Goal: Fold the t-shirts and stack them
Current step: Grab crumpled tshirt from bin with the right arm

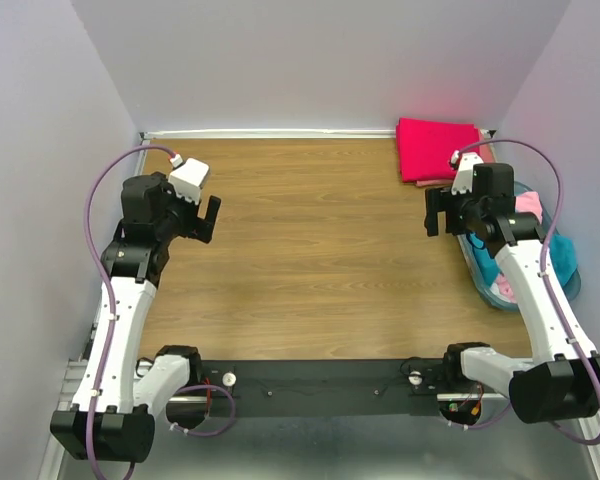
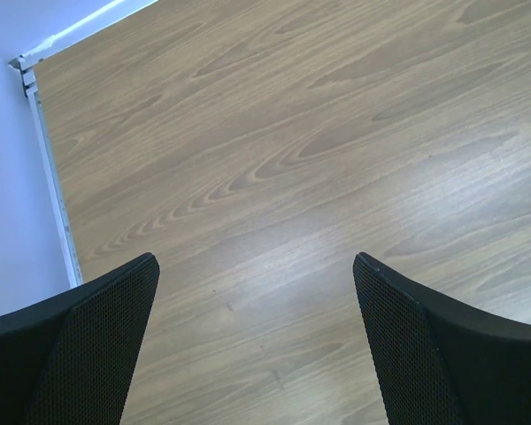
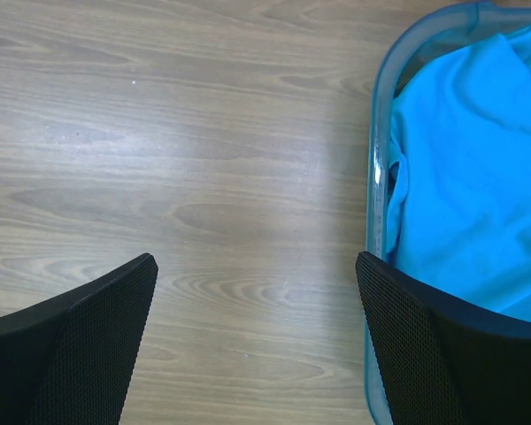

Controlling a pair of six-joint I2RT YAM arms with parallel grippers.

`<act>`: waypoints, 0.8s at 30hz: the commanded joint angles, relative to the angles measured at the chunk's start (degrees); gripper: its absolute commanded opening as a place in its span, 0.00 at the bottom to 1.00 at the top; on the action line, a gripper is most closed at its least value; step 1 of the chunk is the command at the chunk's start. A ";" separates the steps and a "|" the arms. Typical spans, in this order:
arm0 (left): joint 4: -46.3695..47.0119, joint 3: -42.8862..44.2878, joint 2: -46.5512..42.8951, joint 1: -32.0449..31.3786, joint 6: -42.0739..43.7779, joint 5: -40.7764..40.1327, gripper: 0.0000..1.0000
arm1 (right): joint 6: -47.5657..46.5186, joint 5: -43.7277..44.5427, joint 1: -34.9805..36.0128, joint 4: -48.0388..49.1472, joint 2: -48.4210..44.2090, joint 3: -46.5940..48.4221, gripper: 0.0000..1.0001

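The right hand (image 1: 432, 212) hangs released and empty just left of the basket (image 3: 378, 133), which runs near-to-far along the counter's (image 1: 310, 250) right edge. In the basket the teal t-shirt (image 3: 478, 177) lies crumpled, with no long axis readable. The left hand (image 1: 212, 218), also released, is well apart from it. A folded crimson t-shirt (image 1: 435, 148) sits in the far right corner.

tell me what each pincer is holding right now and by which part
Nothing is held. The left pincer stands open over the table; the right pincer stands open near the basket, not touching the teal t-shirt in it.
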 commanded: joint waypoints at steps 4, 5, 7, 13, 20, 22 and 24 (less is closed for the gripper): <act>-4.45 5.03 1.74 0.35 3.54 3.64 0.98 | -0.98 3.89 -0.58 -7.11 1.60 4.33 1.00; -4.54 5.55 2.44 0.26 2.93 5.65 0.98 | -1.07 5.02 -0.76 -7.37 1.87 5.13 1.00; -5.15 7.66 5.08 0.26 2.48 7.77 0.98 | -1.07 5.39 -1.72 -8.86 4.05 8.46 1.00; -7.52 10.13 5.97 0.35 2.30 11.30 0.98 | -6.59 2.40 -11.90 -11.50 11.09 12.61 1.00; -13.76 17.85 10.79 0.26 6.52 8.14 0.98 | -11.35 -4.80 -29.12 -11.07 20.14 13.67 1.00; -15.43 19.61 11.24 0.26 7.14 7.70 0.98 | -11.18 -5.51 -30.46 -9.32 21.73 12.27 1.00; -15.70 19.62 10.71 0.26 7.93 7.43 0.98 | -10.83 -4.64 -30.73 -7.73 22.43 11.21 1.00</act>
